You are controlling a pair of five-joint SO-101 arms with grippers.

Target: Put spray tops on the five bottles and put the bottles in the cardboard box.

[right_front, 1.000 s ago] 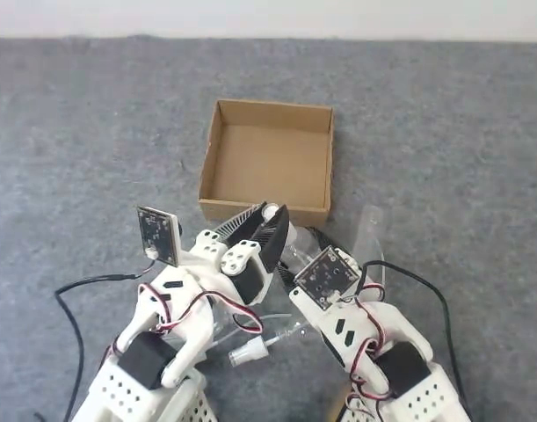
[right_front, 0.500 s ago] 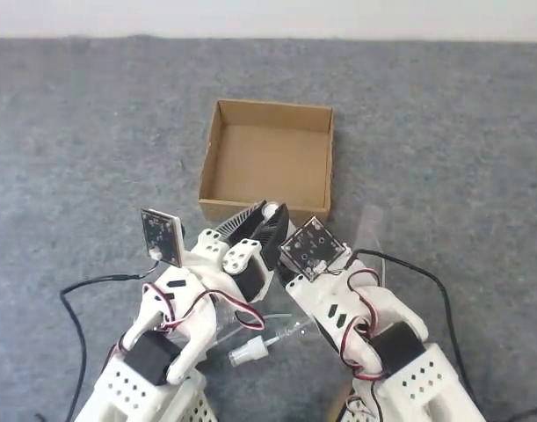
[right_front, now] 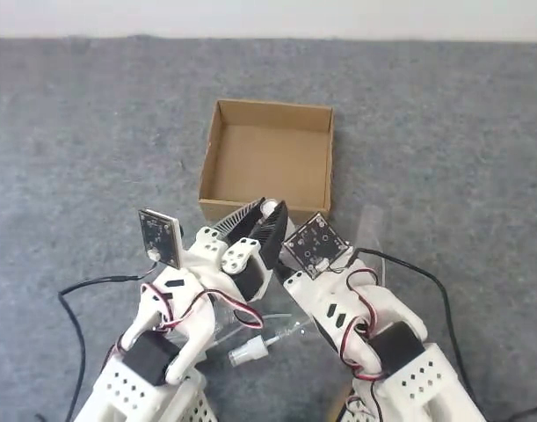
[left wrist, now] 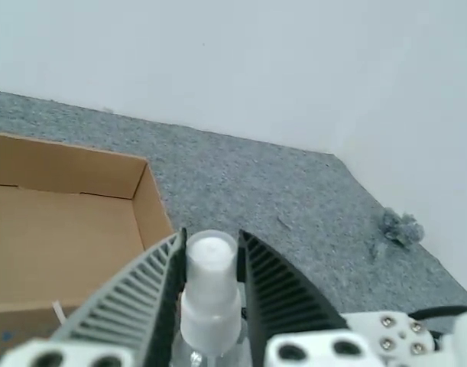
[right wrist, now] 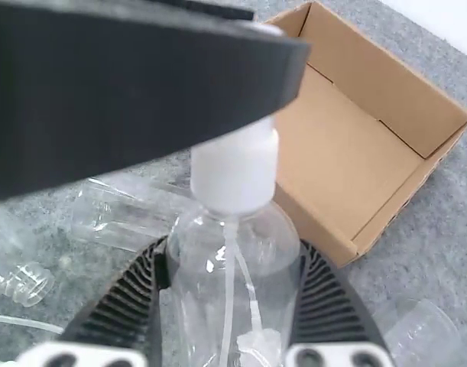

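Note left end effector (left wrist: pixel 210 245) pinching the white spray top (left wrist: pixel 210 302) that sits on the neck of a clear bottle (right wrist: pixel 218 252). Note right end effector (right wrist: pixel 231 264) clamped around that bottle's body, just at 6 o'clock of the cardboard box (right_front: pixel 266 163). Find a loose spray top (right_front: pixel 248 353) lying on the grey counter (right_front: pixel 92 132) at 6 o'clock of both end effectors, with spare bottles (right wrist: pixel 118 210) lying near.

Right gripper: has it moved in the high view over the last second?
Yes. The right gripper, holding the bottle, turned a little in place.
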